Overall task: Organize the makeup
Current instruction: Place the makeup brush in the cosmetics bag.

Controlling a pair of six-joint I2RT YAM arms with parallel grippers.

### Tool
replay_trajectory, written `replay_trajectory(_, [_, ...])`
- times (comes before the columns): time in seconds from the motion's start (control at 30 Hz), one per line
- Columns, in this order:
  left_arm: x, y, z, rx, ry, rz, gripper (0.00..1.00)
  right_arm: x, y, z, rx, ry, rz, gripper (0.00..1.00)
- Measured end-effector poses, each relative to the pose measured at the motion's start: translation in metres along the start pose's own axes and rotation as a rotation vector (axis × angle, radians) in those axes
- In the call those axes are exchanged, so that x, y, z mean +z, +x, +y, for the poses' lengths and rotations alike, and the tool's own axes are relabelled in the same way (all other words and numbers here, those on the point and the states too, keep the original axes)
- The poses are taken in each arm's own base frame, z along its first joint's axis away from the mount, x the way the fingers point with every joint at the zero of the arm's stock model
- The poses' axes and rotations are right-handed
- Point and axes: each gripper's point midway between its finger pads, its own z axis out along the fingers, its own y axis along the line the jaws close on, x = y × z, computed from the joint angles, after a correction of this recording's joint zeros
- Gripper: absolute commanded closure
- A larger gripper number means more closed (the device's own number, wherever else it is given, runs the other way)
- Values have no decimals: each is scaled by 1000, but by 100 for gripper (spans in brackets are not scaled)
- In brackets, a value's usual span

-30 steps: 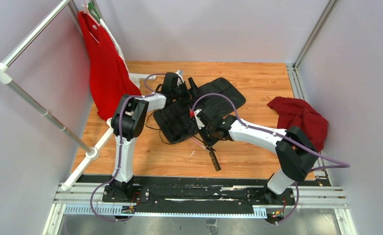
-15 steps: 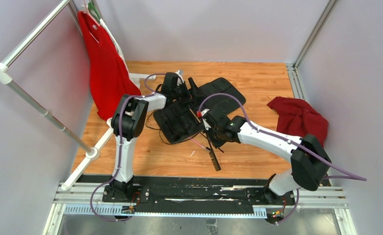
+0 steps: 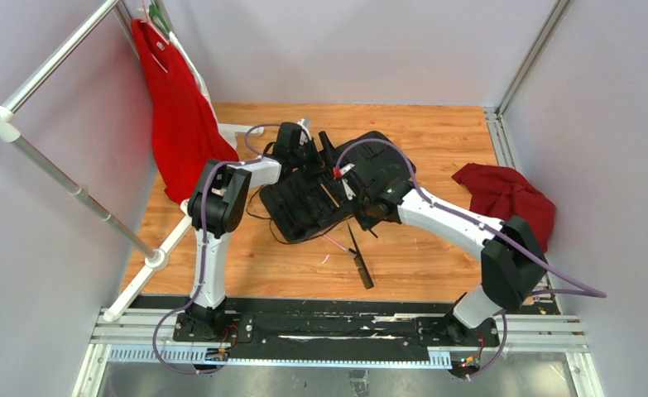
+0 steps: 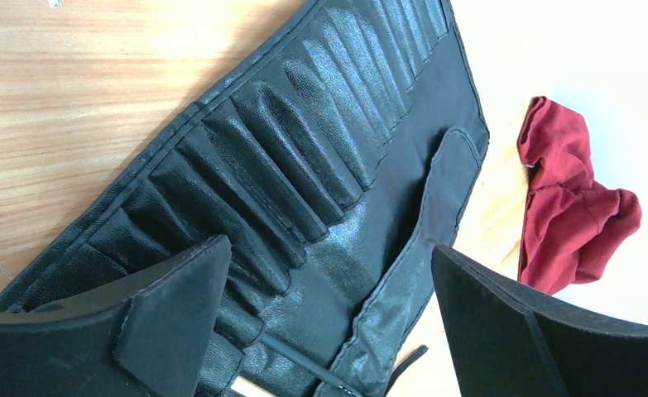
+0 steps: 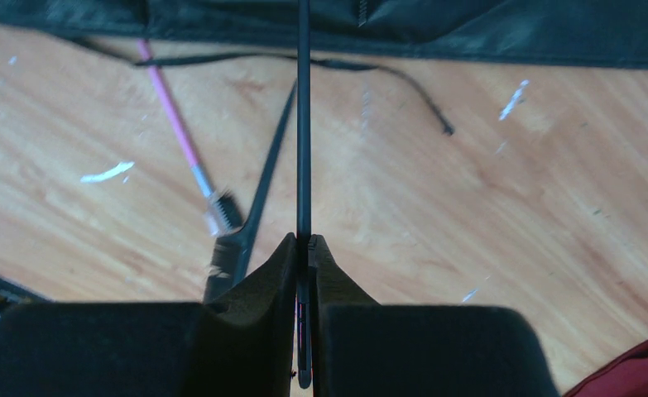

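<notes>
Counting two brushes and a comb in the right wrist view: one thin black brush clamped between the right fingers, its shaft running out toward the edge of the black roll. One pink brush and one black tail comb lie loose on the counter just left of it, heads close together. One cord trails off the roll. Left fingers apart, hovering over the roll's slots, holding nothing. One dark red cloth on the counter, well apart from the roll.

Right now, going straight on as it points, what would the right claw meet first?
Probably the counter, with the brush the right claw grips touching first; depth unclear.
</notes>
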Motion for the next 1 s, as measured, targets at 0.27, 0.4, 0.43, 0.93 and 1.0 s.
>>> replay_trajectory(0.27, [-1, 1, 1, -1, -3, 8, 2, 25, -35, -42, 38, 25, -26, 99])
replay_trajectory(0.4, [-1, 1, 1, -2, -3, 8, 2, 36, -54, -55, 45, 16, -50, 99])
replay_trajectory(0.43, [-1, 1, 1, -2, -3, 8, 2, 39, -59, -58, 48, 14, -57, 99])
replay_trajectory(0.93, [-2, 2, 1, -12, -9, 19, 2, 78, -70, -51, 37, -66, -28, 99])
replay_trajectory(1.0, [-2, 1, 0, -15, -8, 19, 2, 80, -72, -50, 38, -73, -28, 99])
